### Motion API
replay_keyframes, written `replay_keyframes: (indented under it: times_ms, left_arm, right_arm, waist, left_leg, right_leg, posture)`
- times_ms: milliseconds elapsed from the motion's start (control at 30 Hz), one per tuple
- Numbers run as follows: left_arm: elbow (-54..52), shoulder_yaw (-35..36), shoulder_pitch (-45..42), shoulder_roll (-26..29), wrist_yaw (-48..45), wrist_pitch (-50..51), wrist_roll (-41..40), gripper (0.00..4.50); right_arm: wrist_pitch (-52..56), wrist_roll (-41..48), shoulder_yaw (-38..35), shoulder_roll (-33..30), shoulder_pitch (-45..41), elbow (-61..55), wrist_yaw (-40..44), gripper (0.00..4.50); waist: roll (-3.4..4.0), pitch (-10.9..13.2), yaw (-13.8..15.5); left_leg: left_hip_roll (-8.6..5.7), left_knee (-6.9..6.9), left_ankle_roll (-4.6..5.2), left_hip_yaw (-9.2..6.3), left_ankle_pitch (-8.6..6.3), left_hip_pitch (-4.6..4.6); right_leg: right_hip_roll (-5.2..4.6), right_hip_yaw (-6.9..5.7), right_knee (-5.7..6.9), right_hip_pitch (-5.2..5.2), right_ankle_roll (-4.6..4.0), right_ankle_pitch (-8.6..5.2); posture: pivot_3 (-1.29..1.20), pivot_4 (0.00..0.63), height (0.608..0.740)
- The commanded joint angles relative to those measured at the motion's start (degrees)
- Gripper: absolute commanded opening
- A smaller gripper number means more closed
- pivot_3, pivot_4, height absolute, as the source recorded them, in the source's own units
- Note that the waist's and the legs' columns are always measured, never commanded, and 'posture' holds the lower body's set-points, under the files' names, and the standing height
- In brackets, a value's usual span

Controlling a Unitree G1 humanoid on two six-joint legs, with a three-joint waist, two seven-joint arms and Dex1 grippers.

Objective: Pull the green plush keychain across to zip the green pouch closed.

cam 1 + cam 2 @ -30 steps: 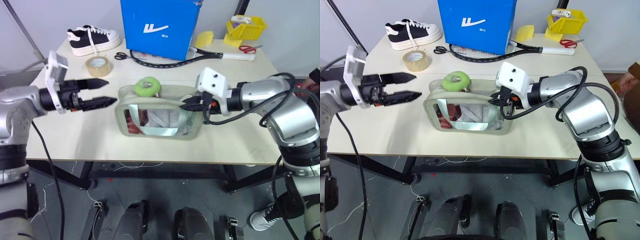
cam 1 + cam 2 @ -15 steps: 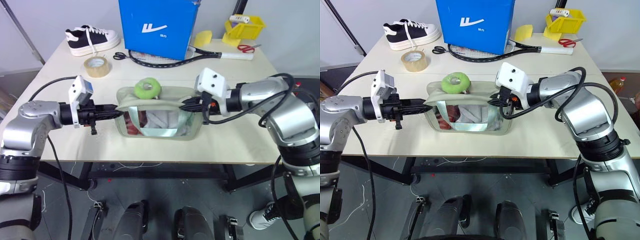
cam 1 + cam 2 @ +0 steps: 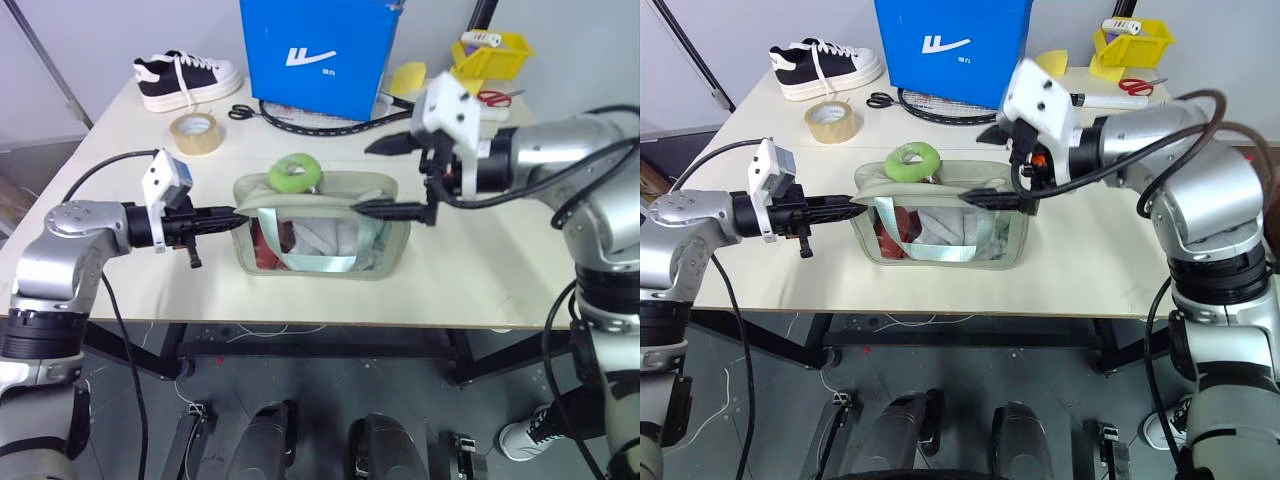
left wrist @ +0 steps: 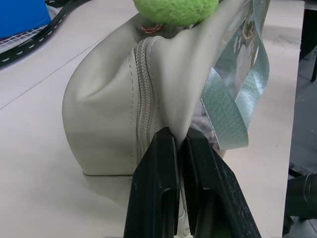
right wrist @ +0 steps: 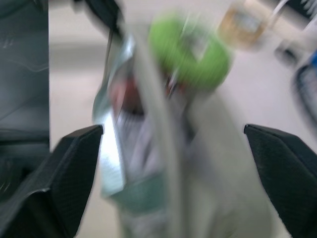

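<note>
The green pouch (image 3: 320, 228) stands mid-table, its clear window showing red and white contents. The green plush keychain (image 3: 296, 173) rests on its top near the left end. My left gripper (image 3: 232, 217) is shut on the fabric of the pouch's left end; the left wrist view shows the fold pinched between the fingers (image 4: 163, 163) beside the zipper. My right gripper (image 3: 383, 178) hovers open just above the pouch's right end, holding nothing. In the right wrist view its fingers (image 5: 74, 173) are spread wide, with the keychain (image 5: 190, 54) ahead.
Behind the pouch stand a blue box (image 3: 320, 50), a tape roll (image 3: 195, 132), a black-and-white shoe (image 3: 185, 78), black scissors (image 3: 243, 112) and a racket (image 3: 330, 120). A yellow bin (image 3: 488, 55) and red scissors (image 3: 492, 98) sit back right.
My left gripper came in from the left and shut on the pouch's left end. My right gripper let go of the pouch's right end, opened wide and rose.
</note>
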Motion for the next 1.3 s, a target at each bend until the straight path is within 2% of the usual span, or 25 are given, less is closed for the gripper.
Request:
replay_keyframes:
  times_ms: [33,200,300,500,667,1133,1300]
  left_arm:
    - [-1.3,0.0,-0.5,-0.1,0.2,-0.7,0.3,0.0]
    - [-2.3,0.3,-0.1,-0.4,0.8,-0.6,0.1,0.0]
    - [-2.8,0.4,0.3,-0.4,1.1,-0.6,0.0,0.0]
    - [-4.0,0.8,1.4,-0.5,1.8,-0.4,-0.4,0.0]
    - [-4.9,0.9,2.2,-0.6,2.4,-0.3,-0.7,0.0]
    - [-4.6,1.0,2.0,-0.3,2.5,-0.6,-0.4,0.0]
    - [-4.6,1.0,1.7,-0.3,2.6,-0.5,-0.4,0.0]
  right_arm:
    - [-1.4,0.1,2.5,4.2,-4.3,1.9,-1.1,4.47]
    - [-5.2,-6.7,9.4,13.7,-12.7,16.5,-4.9,4.47]
    - [-7.7,-10.0,11.2,16.1,-15.3,23.4,-5.9,4.47]
    - [-9.8,-13.4,12.9,19.0,-17.3,30.2,-5.4,4.47]
    - [-10.9,-15.1,11.4,20.0,-18.3,34.5,-5.6,4.47]
    - [-5.9,-10.8,3.0,21.0,-19.5,37.3,-5.5,4.47]
    - [-9.0,-15.3,7.1,20.1,-17.8,39.0,-5.8,4.47]
  waist:
    - [0.0,0.0,0.0]
    - [0.01,0.0,-0.2]
    - [-0.01,0.0,0.2]
    - [-0.01,0.0,-0.2]
    - [0.0,0.0,-0.1]
    - [0.0,0.0,-0.1]
    - [0.01,0.0,-0.1]
  left_leg:
    - [0.0,0.0,0.0,0.0,0.0,0.0]
    - [-0.01,0.01,0.0,0.03,0.01,-0.02]
    - [-0.02,0.01,0.0,0.04,0.02,-0.04]
    - [-0.12,0.04,0.02,0.09,0.02,-0.12]
    - [-0.09,0.0,0.01,0.08,0.02,-0.11]
    - [-0.1,0.0,0.01,0.08,0.02,-0.1]
    - [-0.1,-0.01,0.01,0.08,0.02,-0.1]
  right_leg:
    - [0.0,0.0,0.01,0.0,0.0,0.0]
    - [0.02,0.05,0.07,-0.08,-0.02,0.01]
    - [0.06,0.07,0.13,-0.14,-0.02,0.01]
    - [0.06,0.1,0.12,-0.19,0.06,0.05]
    - [0.1,0.1,0.16,-0.23,0.05,0.05]
    - [0.08,0.12,0.15,-0.22,0.05,0.05]
    - [0.09,0.12,0.15,-0.24,0.05,0.05]
  posture:
    - [0.0,0.15,0.716]
    - [0.0,0.15,0.716]
    - [0.0,0.15,0.716]
    - [0.0,0.15,0.716]
    - [0.0,0.15,0.716]
    - [0.0,0.15,0.716]
    - [0.0,0.15,0.716]
